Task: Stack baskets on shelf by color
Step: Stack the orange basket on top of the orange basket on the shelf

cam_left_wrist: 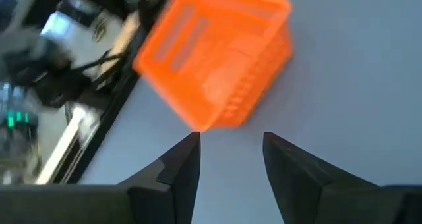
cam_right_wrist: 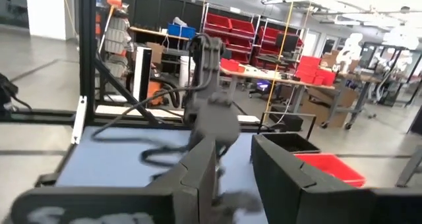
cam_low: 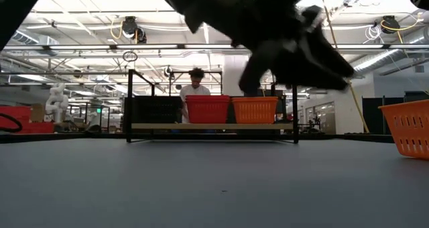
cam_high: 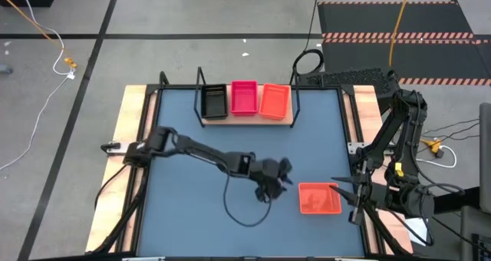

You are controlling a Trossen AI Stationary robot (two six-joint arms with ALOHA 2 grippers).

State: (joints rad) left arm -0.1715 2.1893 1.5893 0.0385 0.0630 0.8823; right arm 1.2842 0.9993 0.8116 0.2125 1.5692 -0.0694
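The left gripper (cam_high: 285, 173) is hovering over the middle of the tabletop (cam_high: 192, 169), just beside an orange basket (cam_high: 319, 198) that is sitting alone near the front right corner. In the left wrist view its two fingers (cam_left_wrist: 181, 168) are standing apart with nothing between them, and that same basket (cam_left_wrist: 217, 66) is lying just ahead of the tips, not touched. In the low view the gripper (cam_low: 305, 50) is hanging dark above the surface, with the lone basket (cam_low: 407, 127) off at the right edge.

The shelf (cam_high: 249, 119) is standing at the back of the tabletop, carrying three baskets side by side: a black one (cam_high: 214, 101) on the left, a pink-red one (cam_high: 244, 97) in the middle and a second orange one (cam_high: 275, 100) on the right. From table height the pink-red (cam_low: 207, 109) and orange (cam_low: 254, 110) baskets are sitting on the plank (cam_low: 211, 127), and a person (cam_low: 195, 80) is showing behind them.

The right gripper (cam_high: 347, 190) is waiting at the right edge of the tabletop, near the lone basket; its fingers (cam_right_wrist: 198, 174) are parted and holding nothing.
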